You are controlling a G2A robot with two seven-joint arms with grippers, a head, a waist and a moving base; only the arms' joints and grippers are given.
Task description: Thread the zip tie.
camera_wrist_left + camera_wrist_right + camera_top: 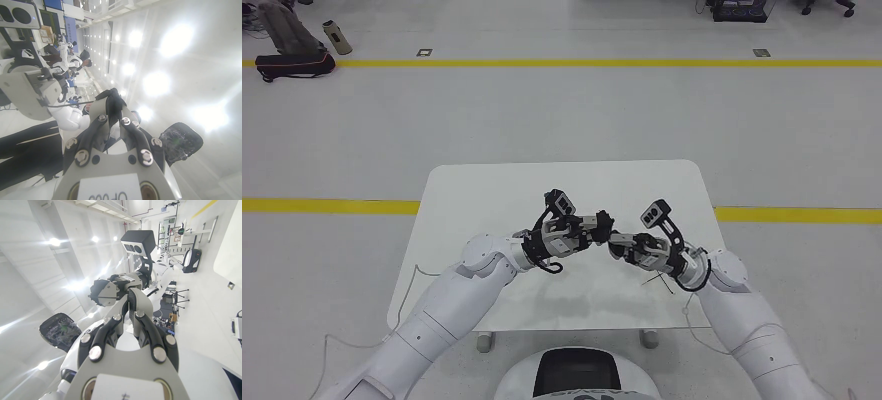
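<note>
- Top view: two white arms meet above a white table (542,190). The left gripper (592,231) and right gripper (619,243) sit tip to tip, nearly touching, over the table's middle.
- Left wrist view: the left gripper's fingers (103,100) are pressed together. A thin dark zip tie (71,104) runs from their tips straight across to the right gripper just beside.
- Right wrist view: the right gripper's fingers (140,302) are closed, apparently pinching the tie (104,297). It stretches as a fine straight line to the left gripper's tips.
- Judgement: the step looks like lining up the tie's tail with its head. Whether the tail has entered is too small to tell. Doing it well calls for firm pinches, a straight strip and slow closing along the strip's own line, since any twist would miss the slot.
</note>
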